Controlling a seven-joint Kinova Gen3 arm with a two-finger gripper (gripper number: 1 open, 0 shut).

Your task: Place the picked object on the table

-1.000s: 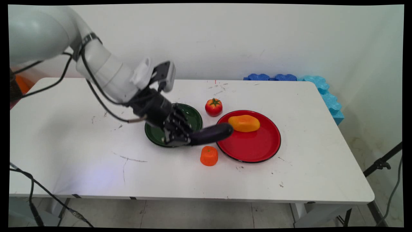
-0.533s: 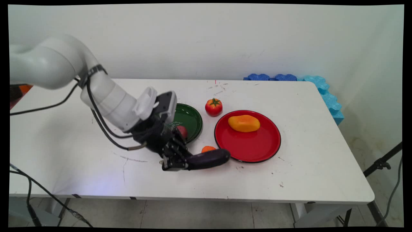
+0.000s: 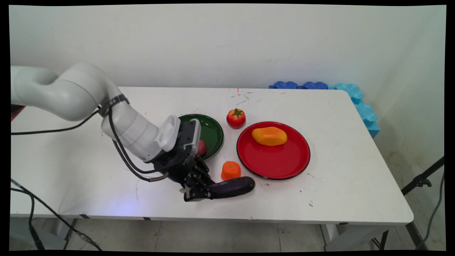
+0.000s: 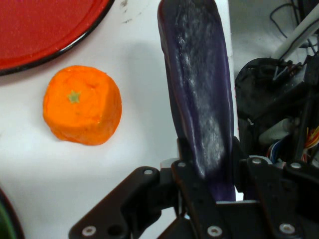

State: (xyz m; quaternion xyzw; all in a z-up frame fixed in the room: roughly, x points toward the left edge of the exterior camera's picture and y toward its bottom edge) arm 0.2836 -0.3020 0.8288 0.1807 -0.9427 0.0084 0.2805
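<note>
My gripper [image 3: 201,190] is shut on one end of a dark purple eggplant [image 3: 233,186], which lies low over the table near its front edge, pointing right. In the hand view the eggplant [image 4: 199,94] runs up from between the fingers [image 4: 185,164]. An orange fruit [image 3: 231,170] [image 4: 82,104] sits just behind the eggplant, apart from it. The red plate [image 3: 280,163] [image 4: 40,30] lies to the right and holds a yellow-orange mango [image 3: 269,136].
A green plate [image 3: 211,133] behind the wrist holds a small red thing [image 3: 202,146], partly hidden by the hand. A tomato [image 3: 236,118] stands between the plates at the back. Blue foam pieces [image 3: 352,96] line the far right corner. The table's front edge [image 3: 213,217] is close.
The gripper has carried the eggplant from over the green plate toward the table's front and lowered it. The orange fruit, briefly hidden behind it, shows again.
</note>
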